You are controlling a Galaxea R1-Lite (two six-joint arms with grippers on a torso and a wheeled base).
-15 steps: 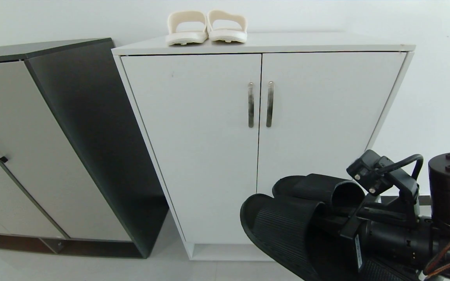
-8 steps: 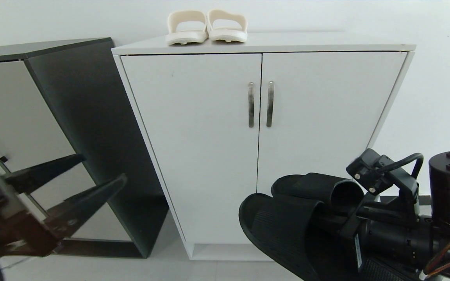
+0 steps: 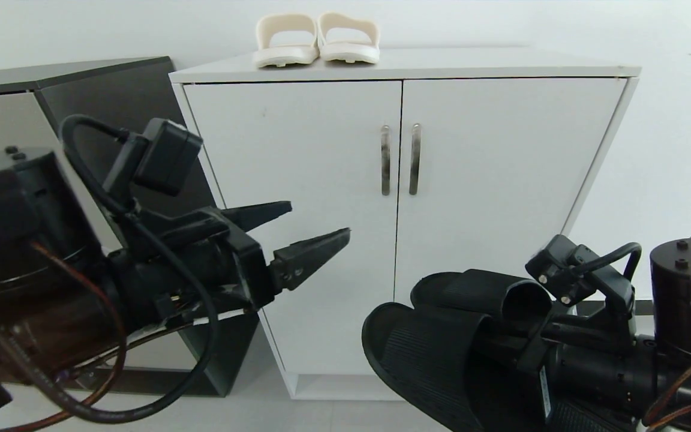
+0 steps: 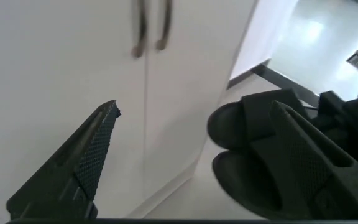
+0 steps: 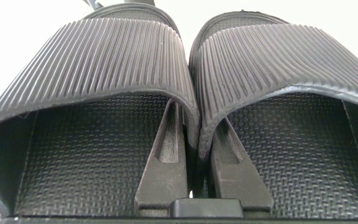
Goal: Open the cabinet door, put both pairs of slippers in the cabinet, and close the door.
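While both of its doors are sitting shut, the white cabinet [image 3: 489, 168] is standing against the pale wall and taking up the middle of the head view. Its 2 slim metal handles [image 3: 385, 160] are hanging upright, side by side, just either side of the seam between the doors. To its left, a dark cabinet [image 3: 111, 96] with a lighter front is standing close beside it on the grey floor [image 3: 321, 414].

Down at the right, the right arm is holding the pair of black slippers [image 3: 441, 342] out in front of the lower part of the right door, near it, toes pointing off to the left. The right gripper [image 5: 197, 155] is clamping them: 1 finger is lying inside each slipper, and the 2 are pinching the neighbouring inner side walls together under the ribbed straps.

At the left, the left gripper [image 3: 320, 218] is hovering in front of the left door, below handle height and off to their left, its 2 pointed fingers spread apart and gripping nothing. From the left wrist, 1 textured finger [image 4: 92, 155] is showing against the door, with the black slippers beyond it.

Up on top of the white cabinet, toward its back left, the pair of cream slippers [image 3: 285, 42] is resting side by side, touching.
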